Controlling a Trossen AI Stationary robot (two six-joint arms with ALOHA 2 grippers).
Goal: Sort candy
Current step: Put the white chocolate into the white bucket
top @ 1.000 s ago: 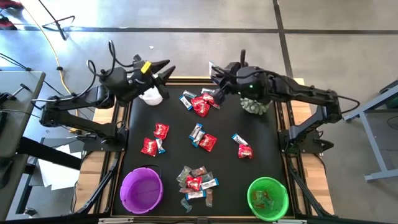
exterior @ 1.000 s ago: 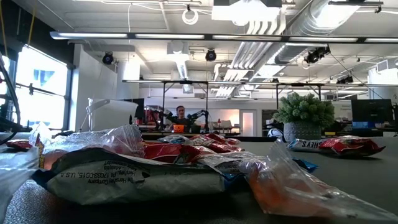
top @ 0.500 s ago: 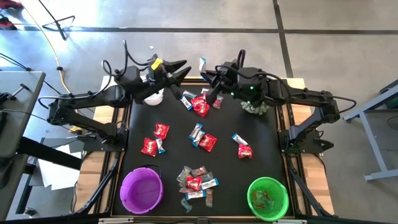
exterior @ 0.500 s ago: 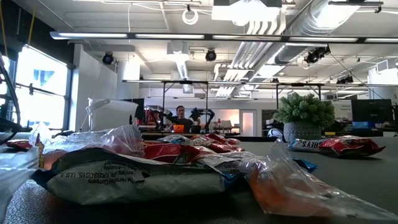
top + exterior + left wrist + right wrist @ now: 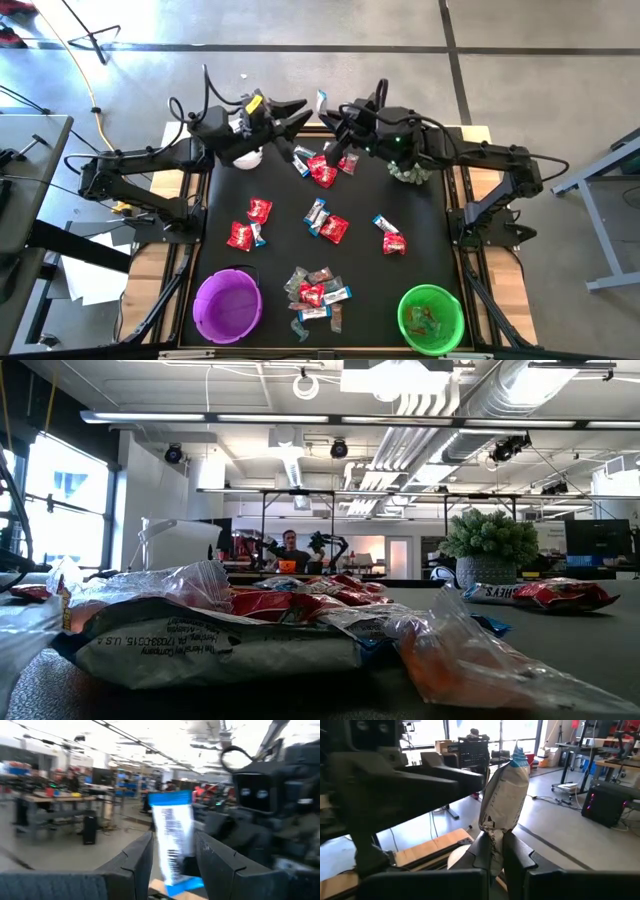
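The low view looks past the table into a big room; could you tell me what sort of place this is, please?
Probably an open robotics lab or workshop: exposed ceiling ducts, workbenches with equipment, and what looks like another pair of robot arms beside a person in the background.

Black table mat (image 5: 280,245) serves as the reference surface. Purple bowl (image 5: 227,306) stands at its near left corner; green bowl (image 5: 431,318) at its near right corner (contents of the green bowl indistinct). A small potted plant (image 5: 410,172), spiky pale green, sits at the mat's far right edge, and shows in a grey patterned pot in the low view. A white bowl (image 5: 243,155) rests at the mat's far left corner. Beyond the mat's far edge, a person (image 5: 289,552) sits in the room.
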